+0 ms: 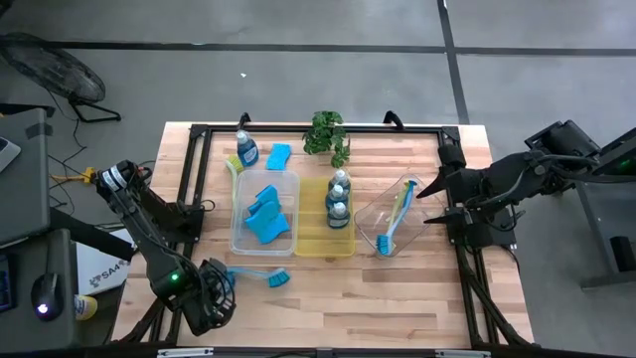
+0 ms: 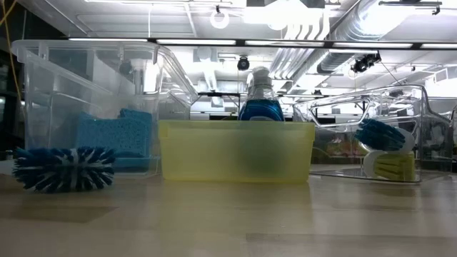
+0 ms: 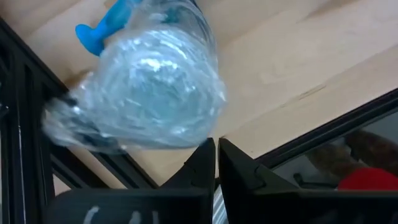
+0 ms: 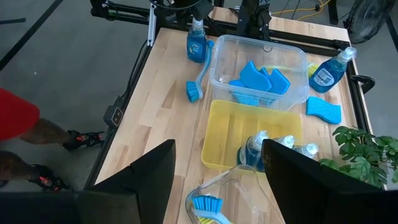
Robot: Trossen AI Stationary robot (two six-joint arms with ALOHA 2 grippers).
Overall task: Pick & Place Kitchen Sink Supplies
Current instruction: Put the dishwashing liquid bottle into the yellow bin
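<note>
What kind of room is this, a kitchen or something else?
Likely a robotics lab or workshop, not a kitchen: exposed ducts run overhead, the wooden table has a black frame carrying two robot arms, and the floor is bare concrete.

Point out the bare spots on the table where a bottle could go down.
Bare wood runs along the near edge, right of the loose blue brush and below the yellow tray. Another open patch lies right of the plant. The middle is crowded: the sponge bin, yellow tray and tilted clear tray.
</note>
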